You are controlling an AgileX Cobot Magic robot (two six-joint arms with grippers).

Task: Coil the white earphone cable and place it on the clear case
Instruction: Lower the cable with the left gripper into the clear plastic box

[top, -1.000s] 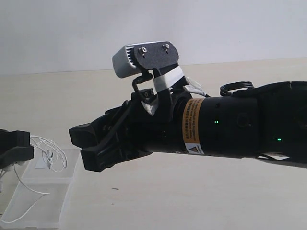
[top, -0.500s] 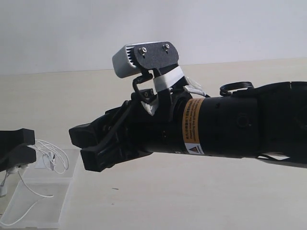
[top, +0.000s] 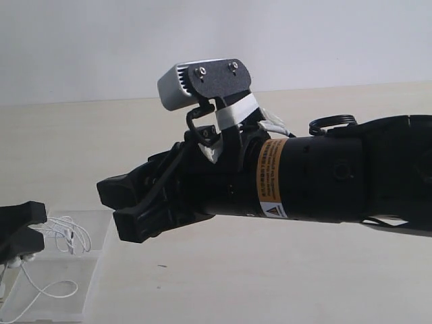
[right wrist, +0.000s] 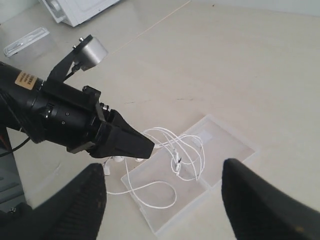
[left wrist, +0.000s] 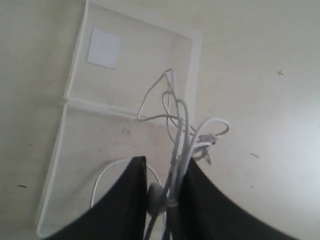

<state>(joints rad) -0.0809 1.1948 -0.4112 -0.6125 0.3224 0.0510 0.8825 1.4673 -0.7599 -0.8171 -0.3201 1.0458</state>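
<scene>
The left gripper (left wrist: pixel 164 166) pinches a gathered bunch of the white earphone cable (left wrist: pixel 179 131) between narrowly set jaws, with what looks like an earbud (left wrist: pixel 155 193) wedged at the grip. Beyond the tips the loops fan out loosely above the clear case (left wrist: pixel 145 55), which lies opened flat on the table (left wrist: pixel 260 100). The pinch seems meant to stop the coils springing apart while they hang over the case. One slack loop already rests on the half without the label patch (left wrist: pixel 104 48), and a tail strays past the rim onto the table. In the exterior view, this gripper and the case sit at about 8 o'clock from the right gripper (right wrist: pixel 165 186). Its jaws are spread wide with nothing between them. It hovers well above, probably staying clear of the placement.
</scene>
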